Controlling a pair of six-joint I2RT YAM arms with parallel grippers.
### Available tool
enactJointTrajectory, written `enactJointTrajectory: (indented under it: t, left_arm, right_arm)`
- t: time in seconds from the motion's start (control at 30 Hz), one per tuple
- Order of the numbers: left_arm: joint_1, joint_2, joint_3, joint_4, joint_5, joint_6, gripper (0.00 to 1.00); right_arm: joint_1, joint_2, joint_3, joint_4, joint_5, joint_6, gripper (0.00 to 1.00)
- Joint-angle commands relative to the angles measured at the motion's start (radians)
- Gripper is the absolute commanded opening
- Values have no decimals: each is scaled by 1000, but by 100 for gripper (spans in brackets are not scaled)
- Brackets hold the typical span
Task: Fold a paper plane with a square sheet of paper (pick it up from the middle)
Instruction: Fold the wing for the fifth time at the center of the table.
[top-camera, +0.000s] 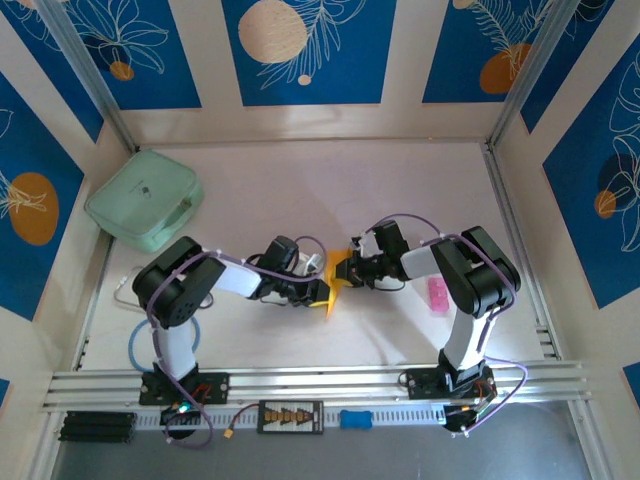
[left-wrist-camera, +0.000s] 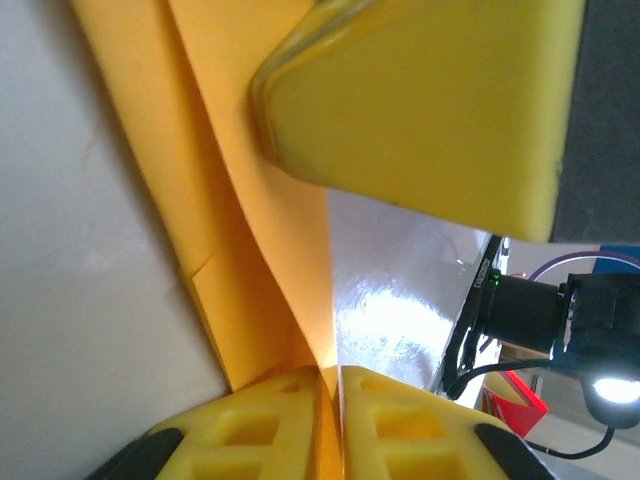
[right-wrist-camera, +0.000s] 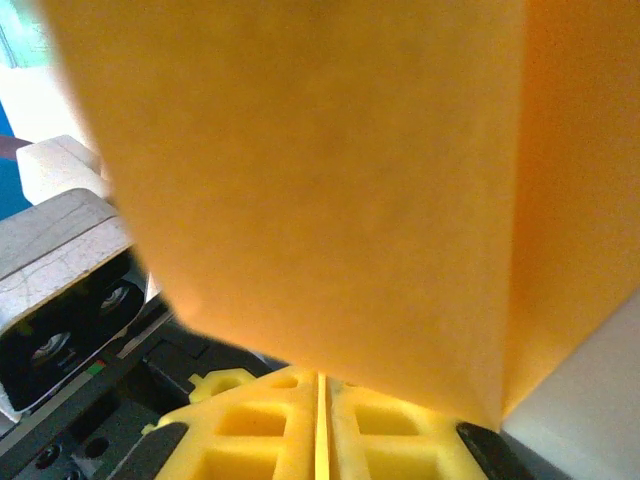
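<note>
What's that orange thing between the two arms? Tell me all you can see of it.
The orange-yellow paper is a thin, matte sheet, folded: the left wrist view shows a sharp crease and overlapping layers. It stands roughly on edge near the middle of the table, between the arms. The left gripper and right gripper each pinch it between yellow pads. Whether its lower tip touches the table is unclear.
</note>
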Motion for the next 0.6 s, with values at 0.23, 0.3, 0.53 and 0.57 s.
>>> enactJointTrajectory:
  t: [0.23, 0.3, 0.53, 0.57]
  left_arm:
    - [10, -14, -4, -207, -19, 92, 12]
    - [6, -13, -3, -212, -13, 97, 12]
    - [-13, -3, 19, -227, 17, 110, 13]
    - [-16, -4, 20, -226, 20, 113, 13]
  right_arm:
    - [7, 42, 7, -112, 101, -7, 13]
    - [8, 43, 9, -122, 108, -6, 13]
    - [12, 48, 3, -132, 133, 1, 13]
    - [12, 48, 2, -133, 137, 2, 13]
